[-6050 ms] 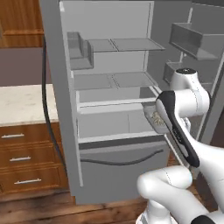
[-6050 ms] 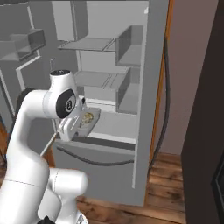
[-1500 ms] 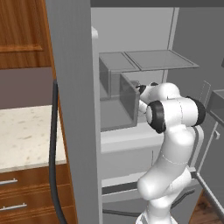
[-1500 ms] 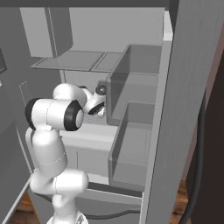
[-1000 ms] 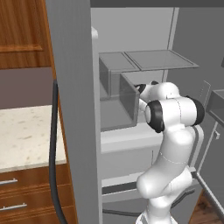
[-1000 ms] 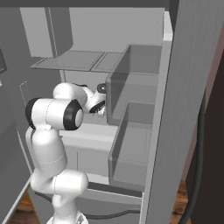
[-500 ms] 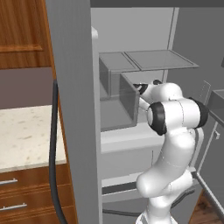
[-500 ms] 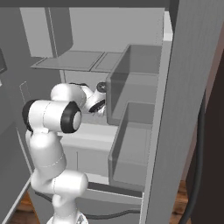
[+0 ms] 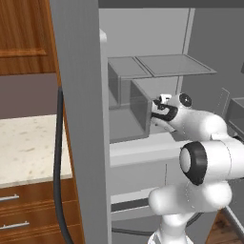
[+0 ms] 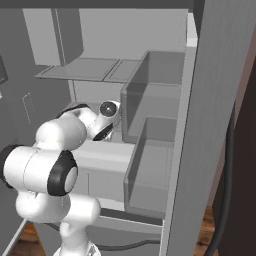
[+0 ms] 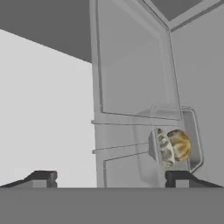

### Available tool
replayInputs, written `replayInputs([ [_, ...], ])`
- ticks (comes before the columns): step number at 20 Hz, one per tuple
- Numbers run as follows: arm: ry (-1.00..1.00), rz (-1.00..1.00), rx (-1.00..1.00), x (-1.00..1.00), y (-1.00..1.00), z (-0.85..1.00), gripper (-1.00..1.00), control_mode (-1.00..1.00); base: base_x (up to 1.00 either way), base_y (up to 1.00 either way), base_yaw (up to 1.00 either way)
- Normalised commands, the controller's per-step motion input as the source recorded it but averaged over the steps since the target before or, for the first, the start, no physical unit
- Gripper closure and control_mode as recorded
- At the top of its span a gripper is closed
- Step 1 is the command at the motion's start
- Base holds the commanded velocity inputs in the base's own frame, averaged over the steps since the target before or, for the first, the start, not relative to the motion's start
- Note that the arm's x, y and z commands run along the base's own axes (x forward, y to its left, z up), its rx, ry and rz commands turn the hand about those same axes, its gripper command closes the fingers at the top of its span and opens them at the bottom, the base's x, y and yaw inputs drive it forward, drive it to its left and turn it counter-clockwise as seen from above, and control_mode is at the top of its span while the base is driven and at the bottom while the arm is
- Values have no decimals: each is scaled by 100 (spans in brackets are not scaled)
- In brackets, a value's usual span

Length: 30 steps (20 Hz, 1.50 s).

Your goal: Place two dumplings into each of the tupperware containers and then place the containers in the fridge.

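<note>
In the hand view my gripper (image 11: 111, 177) stands wide open, its two dark fingertips (image 11: 43, 177) far apart with nothing between them. Just beyond the right fingertip a dark grey tupperware container (image 11: 194, 131) rests on a grey shelf inside the fridge (image 11: 48, 109). Dumplings (image 11: 174, 146), pale and brownish, lie in it. From the left base view my arm reaches into the open fridge (image 9: 81, 119), with the gripper (image 9: 155, 107) at the level of the middle shelf. The container is hidden behind my hand there.
Clear glass shelves (image 9: 162, 64) hang above my hand. Grey bins (image 10: 155, 125) stand to the right of it in the right base view. A marble counter (image 9: 28, 152) over wooden drawers lies left of the fridge. A black door handle runs down the fridge's side.
The jaws have spread wide and the container stands free on the shelf. My elbow has dropped lower while the hand stays at the shelf.
</note>
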Motion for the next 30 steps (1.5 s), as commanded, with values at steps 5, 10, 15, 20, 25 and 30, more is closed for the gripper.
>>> replayInputs([
  [5,21,-1,0,-75,27,62,-100,-100,0,0,0],
  [10,33,-32,3,-56,8,46,-100,-100,0,0,0],
  [15,23,-70,16,-69,0,0,-100,-100,0,0,0],
  [20,17,-78,25,-62,-1,20,-100,-100,0,0,0],
  [25,5,-77,29,-81,-2,21,-100,-100,0,0,0],
  [30,-13,-58,14,-71,-1,2,-100,-100,0,0,0],
])
